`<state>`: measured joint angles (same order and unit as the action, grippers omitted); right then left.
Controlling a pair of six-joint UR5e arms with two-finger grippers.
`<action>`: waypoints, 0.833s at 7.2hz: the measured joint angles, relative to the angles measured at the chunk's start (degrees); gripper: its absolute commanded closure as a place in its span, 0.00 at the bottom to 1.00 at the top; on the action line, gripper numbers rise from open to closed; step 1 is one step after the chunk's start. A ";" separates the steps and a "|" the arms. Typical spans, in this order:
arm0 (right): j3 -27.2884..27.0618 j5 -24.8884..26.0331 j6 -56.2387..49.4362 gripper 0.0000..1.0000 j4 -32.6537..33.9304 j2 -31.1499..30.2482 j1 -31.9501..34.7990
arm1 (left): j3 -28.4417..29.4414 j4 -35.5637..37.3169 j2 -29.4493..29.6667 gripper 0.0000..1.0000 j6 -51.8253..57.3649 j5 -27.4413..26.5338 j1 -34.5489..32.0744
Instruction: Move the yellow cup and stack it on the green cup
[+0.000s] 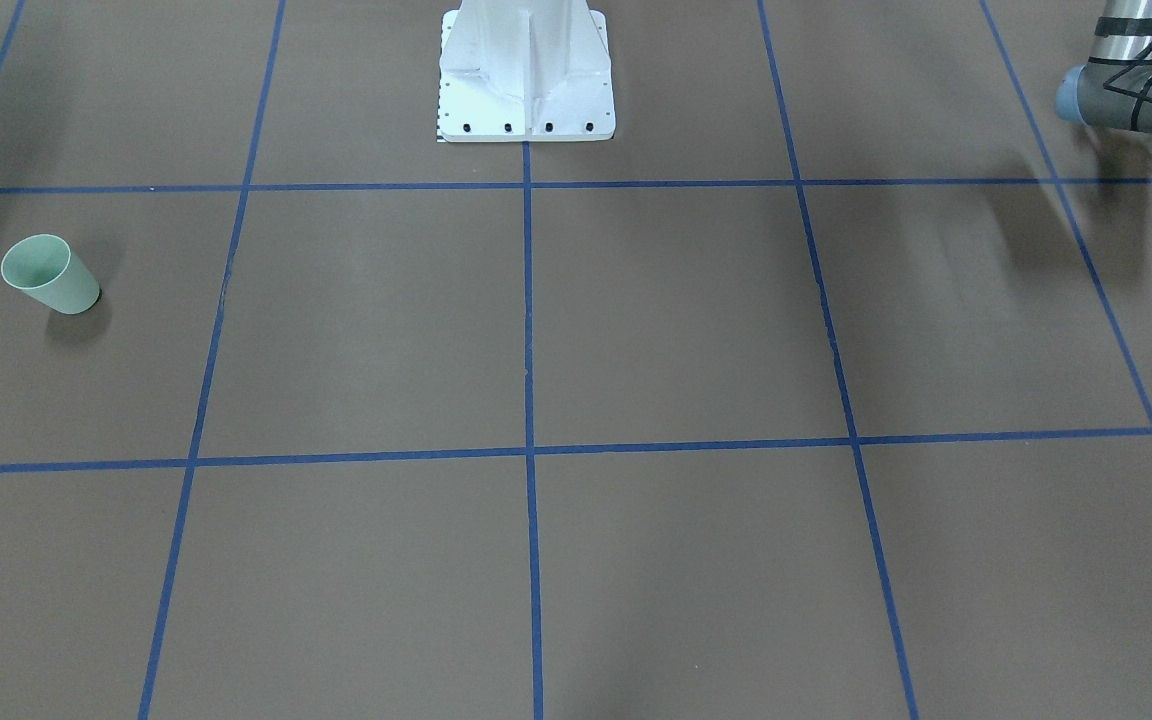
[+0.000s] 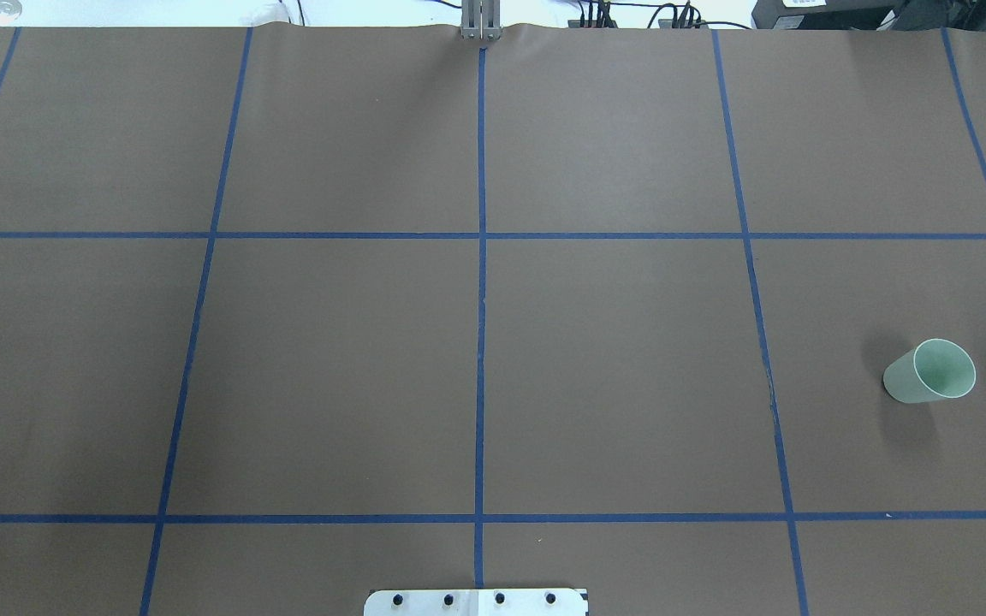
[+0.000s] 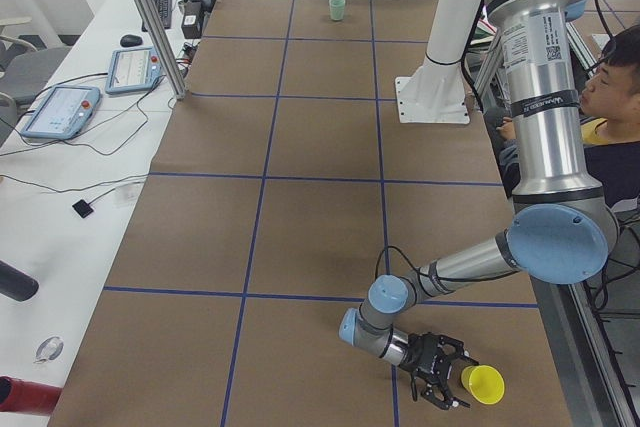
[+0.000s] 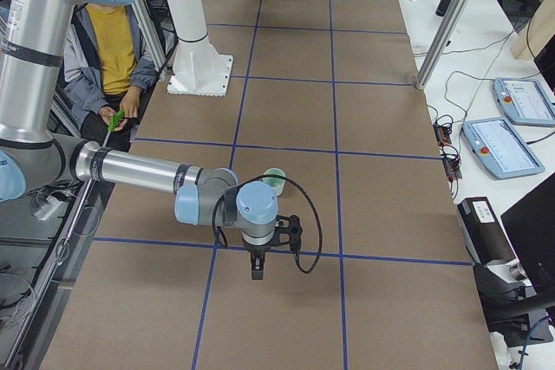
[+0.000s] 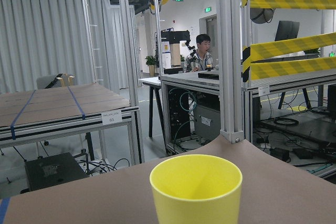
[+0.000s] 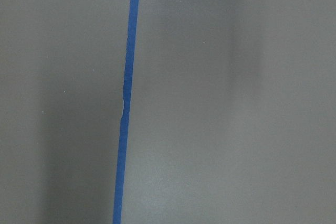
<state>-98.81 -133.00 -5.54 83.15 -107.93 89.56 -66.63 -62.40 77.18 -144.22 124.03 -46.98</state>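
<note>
Left gripper (image 3: 455, 379): lies level, low over the table (image 2: 339, 368); fingers spread wide.
Yellow cup (image 5: 196, 187): upright, directly ahead of the Left gripper's tips, centred in its wrist view; contact cannot be told.
Right gripper (image 4: 257, 273): points straight down over a blue line (image 6: 125, 103); fully open.
Green cup (image 2: 929, 372): upright, near the Right gripper, just beyond its wrist; well apart from the Left gripper.

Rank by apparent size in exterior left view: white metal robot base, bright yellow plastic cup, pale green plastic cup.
White metal robot base
Bright yellow plastic cup
Pale green plastic cup, perhaps smaller only through distance
</note>
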 measured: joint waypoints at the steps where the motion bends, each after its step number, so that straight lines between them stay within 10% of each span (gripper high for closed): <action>1: -0.03 -0.03 0.00 0.00 0.00 0.00 0.00 | 0.53 -0.24 -0.03 0.00 0.61 0.58 0.00; 3: -0.06 -0.06 0.00 0.00 -0.06 0.05 0.00 | 1.11 -0.46 -0.08 0.01 2.92 1.25 0.04; 6: -0.07 -0.06 0.00 0.00 -0.09 0.09 0.00 | 2.06 -0.36 -0.15 0.47 6.00 1.47 0.10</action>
<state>-98.88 -133.07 -5.54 83.06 -107.84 89.56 -64.57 -62.76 77.02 -138.22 125.50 -46.87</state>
